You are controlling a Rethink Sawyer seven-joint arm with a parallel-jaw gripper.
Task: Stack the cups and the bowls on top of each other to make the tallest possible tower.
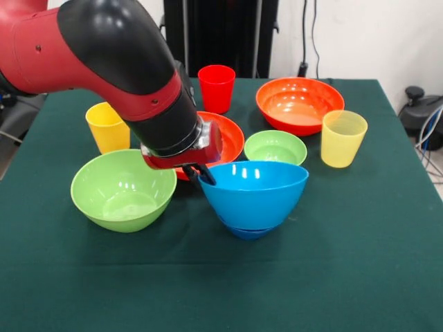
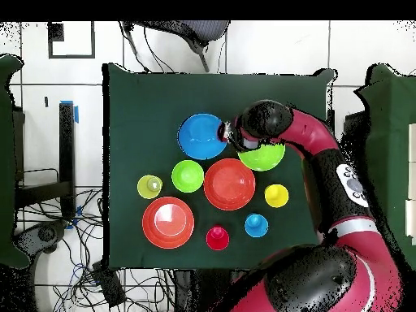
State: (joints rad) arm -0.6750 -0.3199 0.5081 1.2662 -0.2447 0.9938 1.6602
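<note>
Where the front view lets the arm block the middle of the desk (image 1: 360, 277), the overhead view fills the gap: it shows a light blue cup (image 2: 256, 225) that the front view hides entirely, sitting just beside the orange-red bowl (image 2: 230, 184) at the centre. That same central bowl (image 1: 232, 138) is only a crescent in the front view, cut off by the wrist.

The front view, in turn, shows what the overhead cannot. The big blue bowl (image 1: 254, 191) sits on a small dark blue bowl (image 1: 246, 232), whose base peeks out beneath it; from above only the blue bowl (image 2: 201, 136) shows. The pincer (image 1: 199, 173) is at this bowl's rim, its dark fingers (image 1: 206, 176) straddling the wall and seemingly closed on it, though the tips are partly hidden.

Next to the blue bowl on one side stands the big green bowl (image 1: 123, 190), half covered by the arm from above (image 2: 264, 157). Just behind the blue bowl is the small green bowl (image 1: 275, 146), with the second orange-red bowl (image 1: 300, 104) and the ribbed pale yellow cup (image 1: 342, 138) beyond it. The red cup (image 1: 216, 88) and yellow cup (image 1: 107, 127) stand further back.
</note>
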